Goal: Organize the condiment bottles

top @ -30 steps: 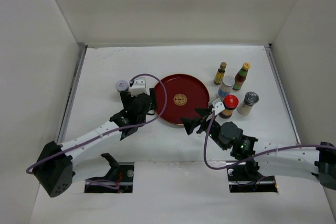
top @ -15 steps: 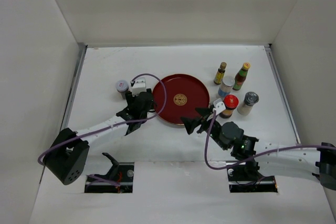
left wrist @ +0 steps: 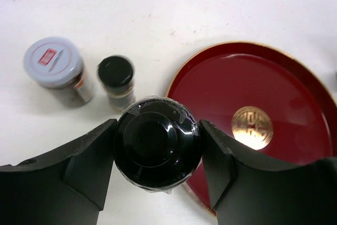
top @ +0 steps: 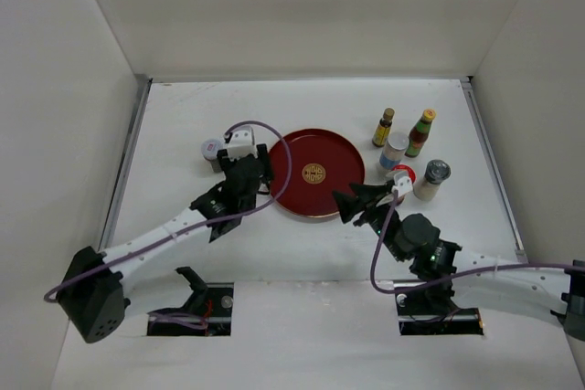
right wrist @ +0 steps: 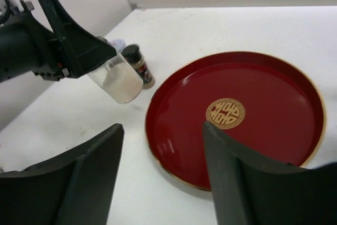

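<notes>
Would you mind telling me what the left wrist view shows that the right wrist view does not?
Only the left wrist view shows the glossy black cap of the bottle in the left gripper and the red label on the grey-lidded jar. Only the right wrist view shows that bottle's clear body with white contents and the open right gripper. Both show the round red tray with gold emblem and the small black-capped bottle.

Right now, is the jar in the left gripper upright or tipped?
Tipped. In the right wrist view the jar leans, unlike the upright black-capped bottle beside it; the left gripper clamps its cap.
</notes>
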Motion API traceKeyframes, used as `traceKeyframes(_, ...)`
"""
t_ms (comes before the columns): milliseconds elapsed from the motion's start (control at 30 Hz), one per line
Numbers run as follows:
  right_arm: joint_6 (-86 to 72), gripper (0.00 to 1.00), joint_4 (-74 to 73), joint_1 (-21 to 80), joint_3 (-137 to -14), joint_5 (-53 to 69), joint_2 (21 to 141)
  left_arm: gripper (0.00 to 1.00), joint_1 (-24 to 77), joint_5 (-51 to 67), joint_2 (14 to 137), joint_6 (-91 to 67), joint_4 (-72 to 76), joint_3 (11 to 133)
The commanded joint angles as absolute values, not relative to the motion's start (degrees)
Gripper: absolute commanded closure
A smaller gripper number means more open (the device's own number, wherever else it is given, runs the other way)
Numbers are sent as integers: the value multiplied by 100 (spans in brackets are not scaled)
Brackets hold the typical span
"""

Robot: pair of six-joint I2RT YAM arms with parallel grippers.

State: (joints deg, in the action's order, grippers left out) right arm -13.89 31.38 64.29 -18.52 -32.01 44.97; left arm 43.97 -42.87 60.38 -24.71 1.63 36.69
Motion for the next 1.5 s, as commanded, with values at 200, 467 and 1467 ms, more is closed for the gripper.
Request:
traceKeyframes(200,-1775,62,3314,5928,-1529,-3823,3648,64,4267,-3420,8830,-2338,1810,5807)
traceKeyframes(467,-1767,55,3270,5893,-1635,-3823,3999,64,4161,-3129,10695,-1987,1811,7557)
traceKeyframes(1467,-2328,0,-604,5841,-3172,-6882,3559,0,4574,-3331,8642,-2012,2873,5619)
